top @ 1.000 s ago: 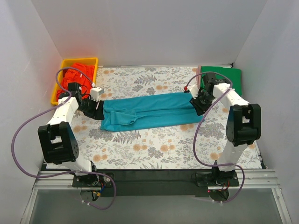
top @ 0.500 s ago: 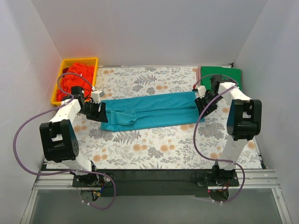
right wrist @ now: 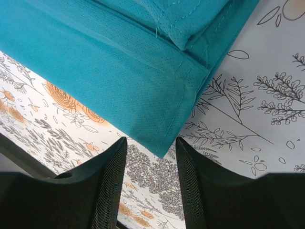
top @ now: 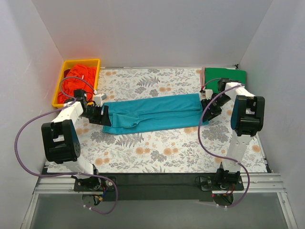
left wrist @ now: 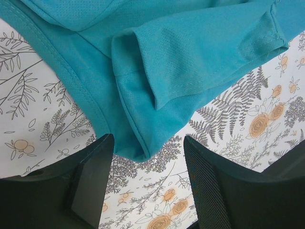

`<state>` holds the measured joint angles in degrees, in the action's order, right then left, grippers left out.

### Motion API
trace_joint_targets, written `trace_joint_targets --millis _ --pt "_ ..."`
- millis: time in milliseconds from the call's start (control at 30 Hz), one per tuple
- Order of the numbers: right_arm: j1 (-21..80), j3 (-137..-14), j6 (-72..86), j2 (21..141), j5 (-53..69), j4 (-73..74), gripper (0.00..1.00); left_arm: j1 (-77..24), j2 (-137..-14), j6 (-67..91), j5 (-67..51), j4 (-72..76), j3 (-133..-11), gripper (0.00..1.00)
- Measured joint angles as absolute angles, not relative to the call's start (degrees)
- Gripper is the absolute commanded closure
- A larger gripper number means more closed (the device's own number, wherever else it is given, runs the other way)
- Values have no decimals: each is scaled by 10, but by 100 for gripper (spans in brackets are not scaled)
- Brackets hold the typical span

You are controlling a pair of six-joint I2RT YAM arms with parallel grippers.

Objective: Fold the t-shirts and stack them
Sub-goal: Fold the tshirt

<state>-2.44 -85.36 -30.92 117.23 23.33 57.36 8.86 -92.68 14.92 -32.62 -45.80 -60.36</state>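
White arms (top: pixel 69 113) with black joints (top: pixel 59 143) trail purple cables (top: pixel 15 143); tool fingers (left wrist: pixel 90 186) are black.

High rear overview, wrist cameras close above t-shirt (left wrist: pixel 190 47)

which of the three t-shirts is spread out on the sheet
The teal-blue t-shirt, a long strip across the floral sheet. The orange-red t-shirt is bunched in the yellow bin; the green t-shirt lies at the far right corner.

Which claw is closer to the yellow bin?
Left. The left gripper sits near the yellow bin, at one end of the teal shirt; the right gripper is at the opposite end.
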Motion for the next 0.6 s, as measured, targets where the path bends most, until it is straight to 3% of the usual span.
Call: trace_joint_targets --millis 300,467,600 --pt "-26 -865 -302 1172 249 586 72 89 -944 157 -341 -454 -604 50" --pt "-26 -865 -302 1174 251 586 71 89 -944 158 -350 -454 -604 52" --pt "-27 -865 -301 1177 247 586 61 89 -944 159 -351 -454 -604 51"
